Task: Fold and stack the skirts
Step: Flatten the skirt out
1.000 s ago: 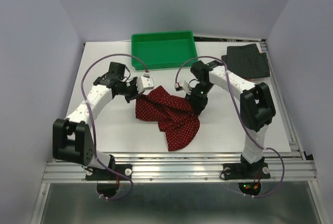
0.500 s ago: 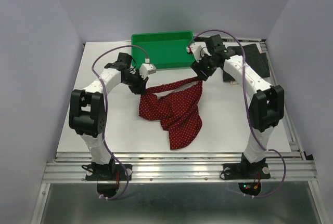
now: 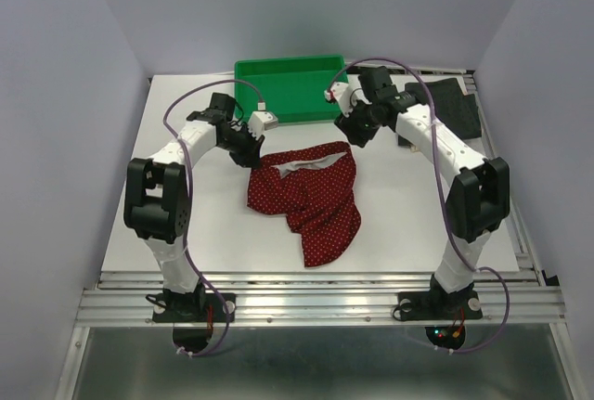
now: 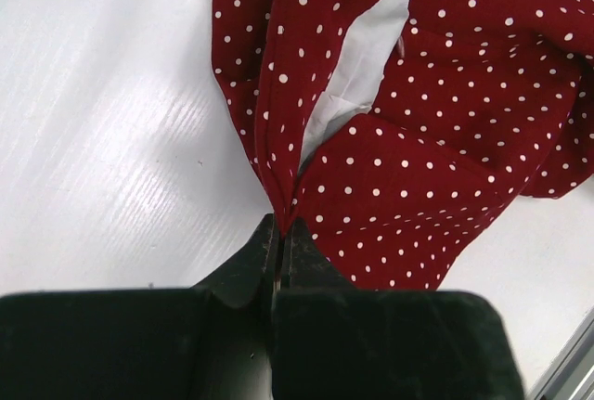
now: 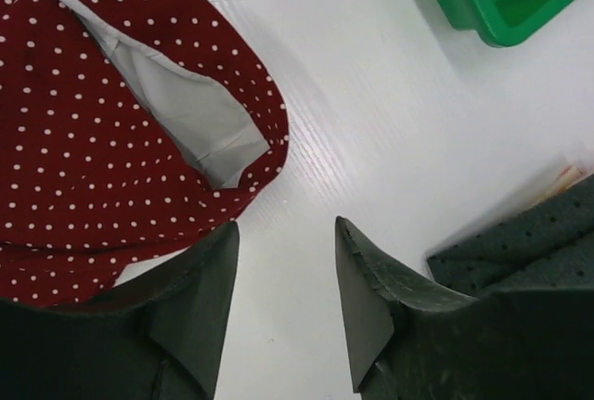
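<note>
The dark red skirt with white dots point(image 3: 311, 198) lies crumpled on the white table, its pale lining showing at the waist; it also shows in the left wrist view point(image 4: 436, 131) and the right wrist view point(image 5: 83, 159). My left gripper point(image 3: 252, 151) is shut on its left waist corner point(image 4: 283, 214). My right gripper point(image 3: 351, 133) is open and empty just above the skirt's right waist corner point(image 5: 264, 145). The folded charcoal-grey skirt point(image 3: 444, 108) lies at the back right, its edge in the right wrist view point(image 5: 529, 233). The orange-and-white skirt peeks out from under the charcoal-grey one.
A green plastic tray point(image 3: 290, 87) stands at the back centre, its corner in the right wrist view point(image 5: 492, 1). Purple cables loop above both arms. The table's metal rail point(image 3: 316, 303) runs along the near edge.
My right gripper has let go of the skirt's right waist corner and opened; that corner has dropped flat onto the table. Earlier both arms lifted the waist back toward the tray.
</note>
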Controlling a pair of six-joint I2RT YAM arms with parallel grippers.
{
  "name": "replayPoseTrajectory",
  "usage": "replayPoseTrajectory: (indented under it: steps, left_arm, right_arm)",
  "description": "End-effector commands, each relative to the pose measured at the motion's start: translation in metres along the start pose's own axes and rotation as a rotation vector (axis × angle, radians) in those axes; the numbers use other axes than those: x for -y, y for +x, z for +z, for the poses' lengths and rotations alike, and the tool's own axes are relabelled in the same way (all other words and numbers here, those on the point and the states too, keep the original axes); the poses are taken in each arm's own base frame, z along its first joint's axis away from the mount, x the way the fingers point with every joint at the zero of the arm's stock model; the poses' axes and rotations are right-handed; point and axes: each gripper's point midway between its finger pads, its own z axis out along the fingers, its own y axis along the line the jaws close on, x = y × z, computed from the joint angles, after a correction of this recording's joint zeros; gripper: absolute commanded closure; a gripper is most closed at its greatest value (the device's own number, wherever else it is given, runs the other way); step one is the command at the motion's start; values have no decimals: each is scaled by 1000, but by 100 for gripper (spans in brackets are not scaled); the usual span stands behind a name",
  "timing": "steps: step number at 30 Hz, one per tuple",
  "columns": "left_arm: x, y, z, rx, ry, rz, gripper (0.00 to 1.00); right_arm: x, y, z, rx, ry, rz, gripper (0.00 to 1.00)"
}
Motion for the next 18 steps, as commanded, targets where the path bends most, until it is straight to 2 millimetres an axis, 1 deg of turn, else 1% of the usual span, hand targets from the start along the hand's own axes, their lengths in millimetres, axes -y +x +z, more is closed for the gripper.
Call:
replayPoseTrajectory:
  steps: [1,2,3,5,7,8,9,10,11,12,13,14,15,16,17,18]
  left_arm:
    - [-2,-11,-3,29,4,-12,100]
    - [-2,-10,-3,30,4,-16,100]
    - [-2,-10,-1,30,6,-16,100]
    - [-2,-8,1,25,8,-20,100]
    - [-3,-8,2,24,9,-22,100]
    - [-3,-8,2,25,8,-21,100]
    - [-3,-8,2,23,10,-23,100]
    - [-4,-8,2,24,9,-21,100]
    - [-3,-8,2,23,10,-20,100]
    - [-4,-8,2,23,9,-20,100]
    - [-4,-8,2,23,9,-19,100]
    - [-4,-8,2,21,8,-16,100]
    - [-4,-8,2,20,7,-15,100]
    - [-5,-8,2,19,5,-12,100]
    - [-5,-7,2,17,5,-13,100]
    - [-5,-6,3,16,6,-14,100]
  right_arm:
    - [-14,-28,-7,92,-81,-65,50]
    - [-28,-23,-4,83,-130,-78,51]
    - [-41,-24,0,88,-168,-117,51]
    - [-51,-12,12,56,-185,-147,51]
    - [-50,-11,20,61,-178,-161,49]
    - [-54,-11,28,56,-190,-167,48]
    - [-54,-13,30,67,-198,-170,46]
    - [-56,-21,31,81,-206,-189,45]
    - [-57,-23,32,83,-220,-194,42]
    - [-66,-20,38,64,-258,-200,41]
    - [-66,-20,40,57,-267,-216,40]
    - [-71,-25,41,60,-280,-237,39]
    - [-79,-20,48,34,-308,-242,39]
    - [-79,-17,52,20,-316,-253,39]
    - [-78,-17,52,15,-320,-258,39]
    - [-83,-6,61,-29,-349,-250,39]
